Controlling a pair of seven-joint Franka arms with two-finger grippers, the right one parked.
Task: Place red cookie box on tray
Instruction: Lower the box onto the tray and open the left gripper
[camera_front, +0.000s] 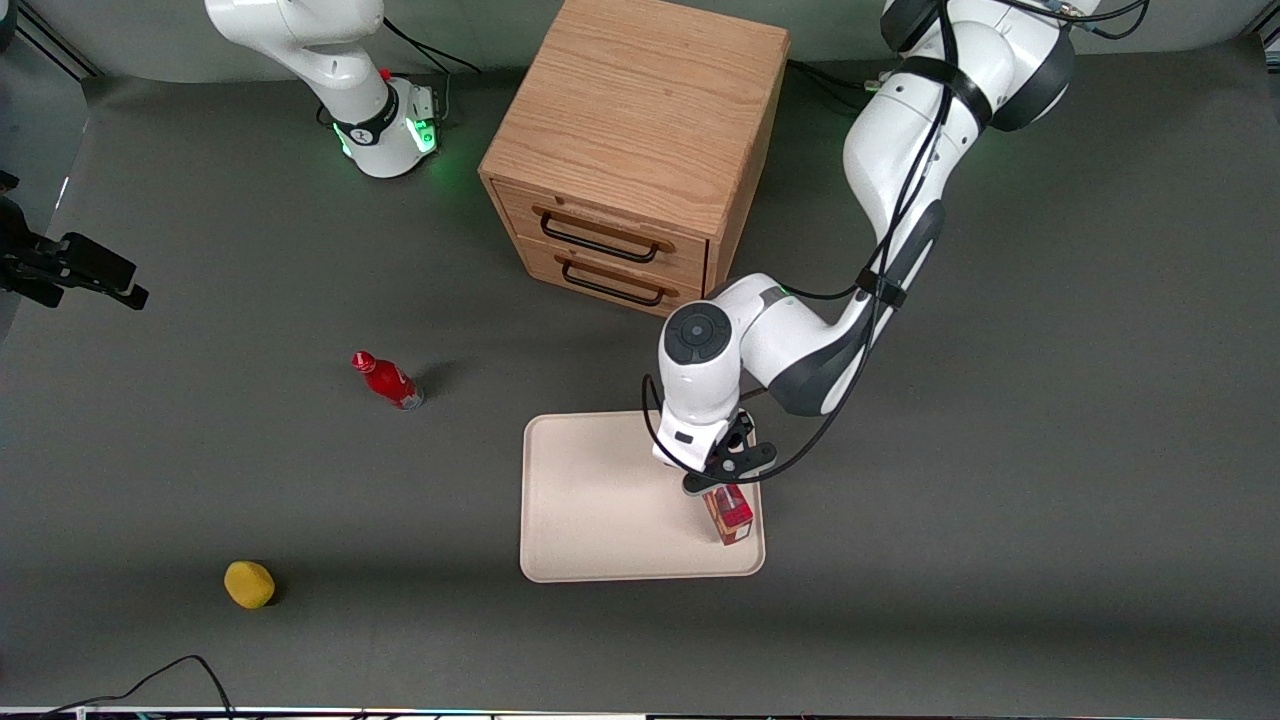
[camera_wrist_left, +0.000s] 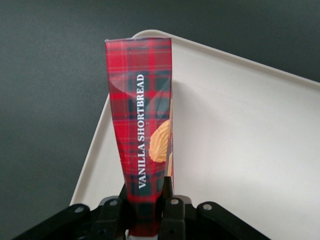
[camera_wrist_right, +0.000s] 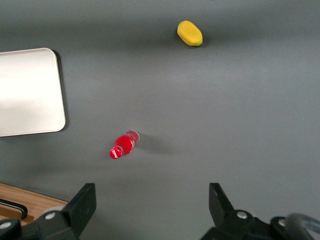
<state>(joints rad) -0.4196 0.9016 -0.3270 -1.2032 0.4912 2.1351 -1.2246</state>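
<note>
The red cookie box (camera_front: 730, 512) is a slim dark-red plaid carton with a tan cookie picture. It lies lengthwise over the corner of the tray (camera_front: 600, 510) that lies toward the working arm's end and near the front camera. My left gripper (camera_front: 722, 482) is shut on the box, directly above the tray. In the left wrist view the box (camera_wrist_left: 140, 135) runs out from between the black fingers (camera_wrist_left: 171, 210), with the gripper (camera_wrist_left: 145, 212) clamped on its plaid sides and the cream tray (camera_wrist_left: 240, 140) under it. Whether the box touches the tray I cannot tell.
A wooden two-drawer cabinet (camera_front: 630, 150) stands farther from the front camera than the tray. A small red bottle (camera_front: 387, 381) and a yellow lump (camera_front: 249, 584) lie on the grey table toward the parked arm's end; both also show in the right wrist view.
</note>
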